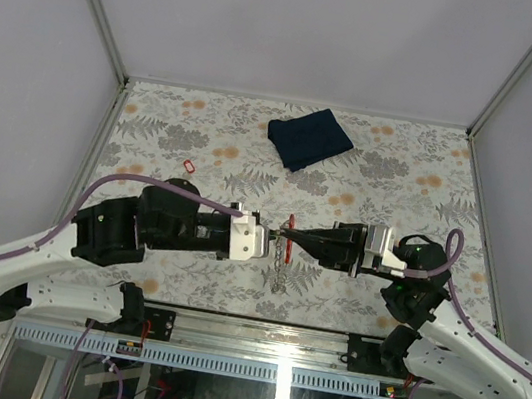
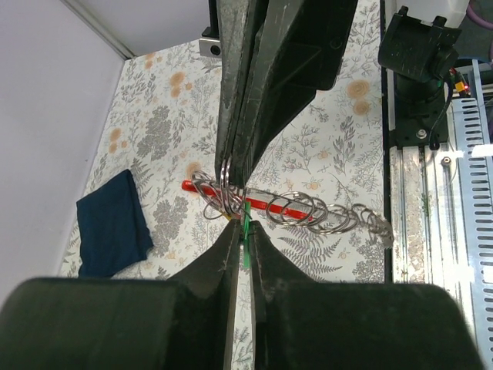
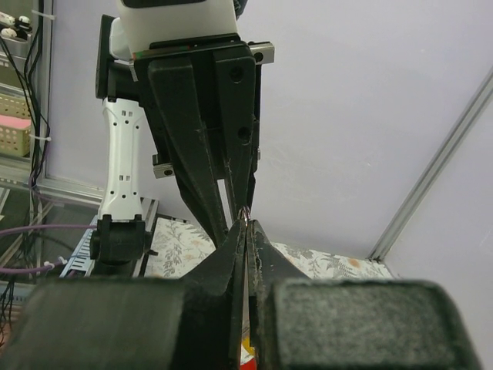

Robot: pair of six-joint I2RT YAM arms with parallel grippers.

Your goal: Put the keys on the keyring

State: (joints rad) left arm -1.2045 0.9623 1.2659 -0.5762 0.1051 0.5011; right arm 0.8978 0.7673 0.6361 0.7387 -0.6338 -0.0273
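Left wrist view: left gripper [image 2: 243, 222] fully closed, green key [image 2: 246, 240] pinched between fingertips. Opposite, right gripper [image 2: 233, 183] closed on keyring [image 2: 296, 206] loop; key just beside loop.

Left arm [image 1: 32, 269], right arm [image 1: 474, 359]: white shells, black joints, purple cables [image 1: 127, 181] alongside. Black tapered fingers [image 3: 185, 139], round screw heads [image 3: 233, 75]; white block [image 3: 177, 21] just behind them.

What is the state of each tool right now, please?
Left tool: closed, pinching the green key.
Right tool: closed on the keyring.
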